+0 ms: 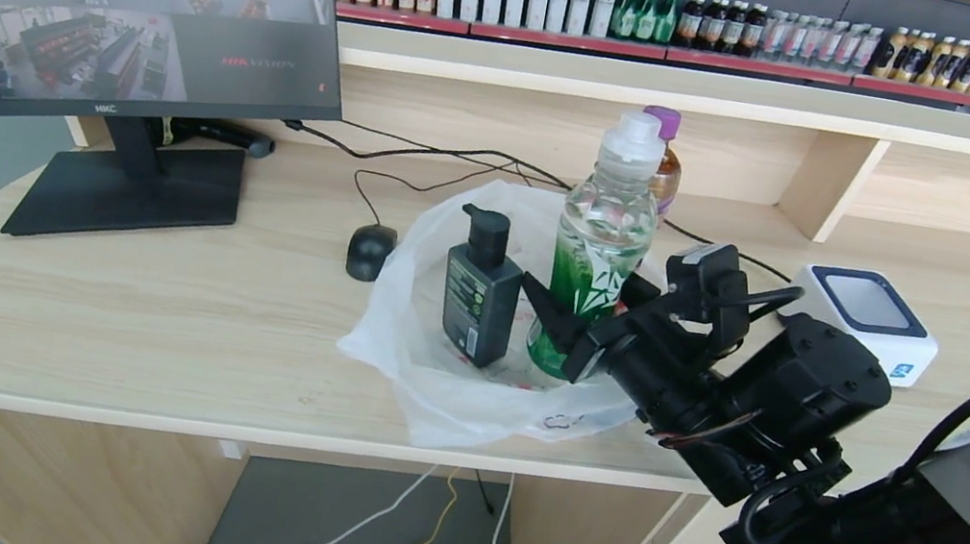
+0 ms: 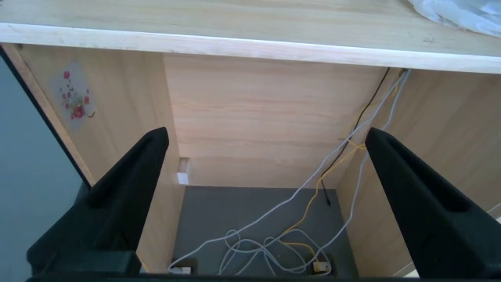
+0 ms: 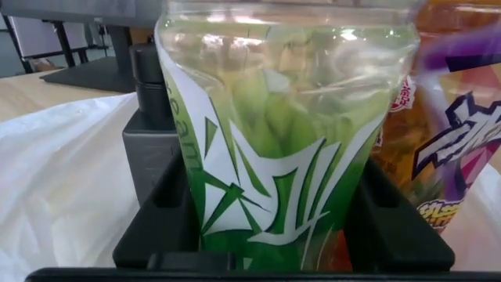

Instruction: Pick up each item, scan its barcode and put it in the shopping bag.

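Over counter (image 1: 149,306), claw (image 1: 581,312) seemingly grips clear green-labelled bottle (image 1: 603,232).

A white plastic bag (image 1: 419,378) lies crumpled at centre frame. On it stands a black pump bottle (image 1: 479,295). Just right of it is a clear bottle (image 1: 603,232) — white cap, green label, upright, clasped low by the right gripper (image 1: 580,316), perhaps resting on the bag. Behind it stands a purple-capped bottle (image 1: 665,169) — mostly hidden.
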### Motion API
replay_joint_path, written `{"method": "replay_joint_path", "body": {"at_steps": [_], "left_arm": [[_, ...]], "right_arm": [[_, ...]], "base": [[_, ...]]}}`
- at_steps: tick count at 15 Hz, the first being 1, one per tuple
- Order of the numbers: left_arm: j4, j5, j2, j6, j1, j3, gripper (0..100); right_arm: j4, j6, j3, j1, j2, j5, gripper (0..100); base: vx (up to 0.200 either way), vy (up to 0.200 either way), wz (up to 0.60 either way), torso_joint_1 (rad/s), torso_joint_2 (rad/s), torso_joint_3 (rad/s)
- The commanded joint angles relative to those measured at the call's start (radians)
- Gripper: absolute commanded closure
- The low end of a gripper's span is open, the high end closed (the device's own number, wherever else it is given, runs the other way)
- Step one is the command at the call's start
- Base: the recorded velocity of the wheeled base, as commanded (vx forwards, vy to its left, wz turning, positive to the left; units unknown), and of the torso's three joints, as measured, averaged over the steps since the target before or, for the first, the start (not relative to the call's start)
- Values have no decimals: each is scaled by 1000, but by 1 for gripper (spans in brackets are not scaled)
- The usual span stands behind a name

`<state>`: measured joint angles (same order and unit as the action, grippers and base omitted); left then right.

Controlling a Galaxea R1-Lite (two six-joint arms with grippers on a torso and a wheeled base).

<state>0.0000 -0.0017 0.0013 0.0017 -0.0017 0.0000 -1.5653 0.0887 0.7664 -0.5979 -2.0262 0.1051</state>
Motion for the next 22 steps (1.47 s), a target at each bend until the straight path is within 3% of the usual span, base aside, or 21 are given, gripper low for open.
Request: {"method": "replay_joint_path", "body": {"at_steps": [1, 9, 19, 22], "left_arm": [[0, 0, 0, 0, 0, 0, 0], [0, 0, 0, 0, 0, 0, 0], [0, 0, 0, 0, 0, 0, 0], [0, 0, 0, 0, 0, 0, 0]], "right_arm": [[-5, -6, -9, 0, 3, -4, 0], [-5, -17, -45, 0, 60, -31, 0], [-5, -17, -228, 4, 262, -33, 0], [-5, -23, -366, 87, 422, -33, 0]], "base": [[0, 0, 0, 0, 0, 0], [0, 0, 0, 0, 0, 0], [0, 0, 0, 0, 0, 0], [0, 0, 0, 0, 0, 0]]}}
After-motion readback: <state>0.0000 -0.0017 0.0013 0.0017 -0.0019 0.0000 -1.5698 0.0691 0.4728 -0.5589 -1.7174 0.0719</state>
